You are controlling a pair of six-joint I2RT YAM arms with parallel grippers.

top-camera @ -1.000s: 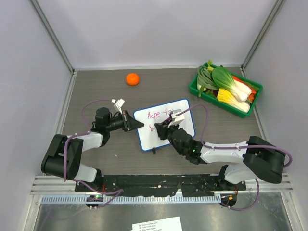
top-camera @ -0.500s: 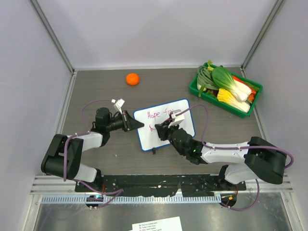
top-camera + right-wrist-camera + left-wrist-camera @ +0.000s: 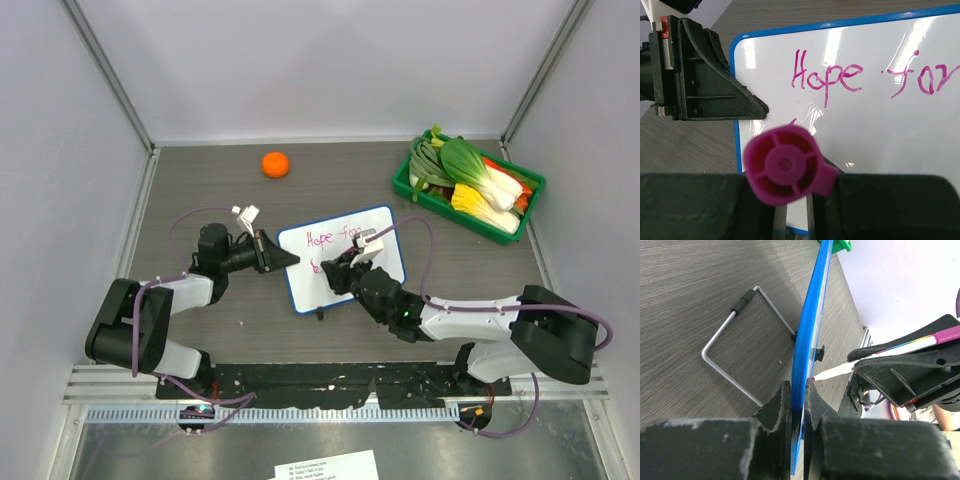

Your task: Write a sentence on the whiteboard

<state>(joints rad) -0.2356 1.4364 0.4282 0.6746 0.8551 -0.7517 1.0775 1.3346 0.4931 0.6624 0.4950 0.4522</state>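
Left wrist: left hand (image 3: 797,400) clamped on whiteboard (image 3: 812,315) near edge, board standing edge-on, long axis running away from it. Right hand (image 3: 337,272) grips pink marker (image 3: 837,371), tip pointing at board face.

Robot test cell, lab-type setting. Plain pale walls (image 3: 330,70) box in a grey wood-grain counter (image 3: 200,180) on three sides, aluminium posts (image 3: 107,70) at the back corners. Left arm (image 3: 165,295) and right arm (image 3: 470,318) are bolted to a black base plate (image 3: 330,385) along the near edge; slotted cable duct (image 3: 300,412) and a printed sheet (image 3: 325,466) lie in front.
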